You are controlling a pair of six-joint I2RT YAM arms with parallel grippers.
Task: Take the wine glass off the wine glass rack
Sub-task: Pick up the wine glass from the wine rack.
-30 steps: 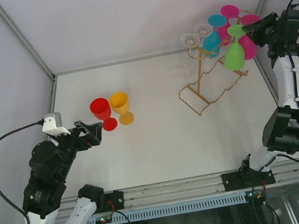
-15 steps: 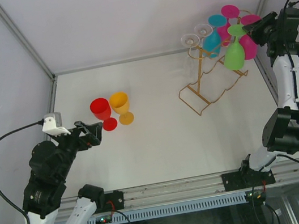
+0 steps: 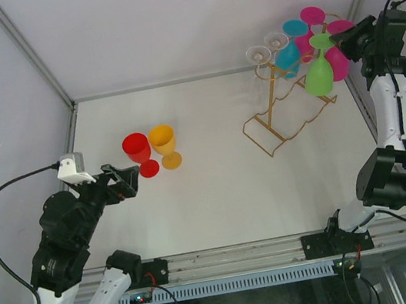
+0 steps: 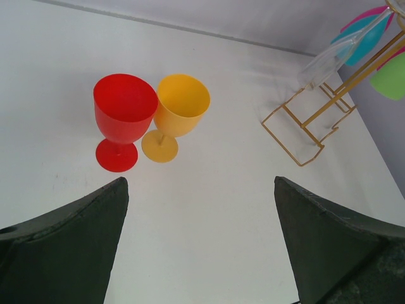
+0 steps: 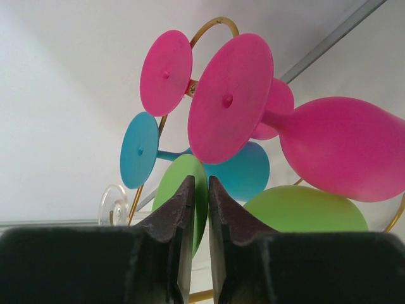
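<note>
Right gripper (image 5: 201,181): fingers (image 5: 180,212) nearly together; a firm hold cannot be confirmed. Rack (image 3: 257,140) stands far right. Green glass (image 3: 318,78) hangs bowl-down from it, foot (image 5: 169,181) at the fingertips. Advise clamping the foot squarely, then drawing it along the loop (image 5: 218,20), clear of the pink glass (image 5: 342,149).

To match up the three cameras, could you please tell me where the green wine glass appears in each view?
Top external: green wine glass at upper right, hanging on the wine glass rack.
Left wrist: only a green sliver at the right edge, near the top.
Right wrist: lower centre, its foot at the right gripper, its bowl to the right.
Shared landmark: the rack's gold wire shows in all three.
</note>
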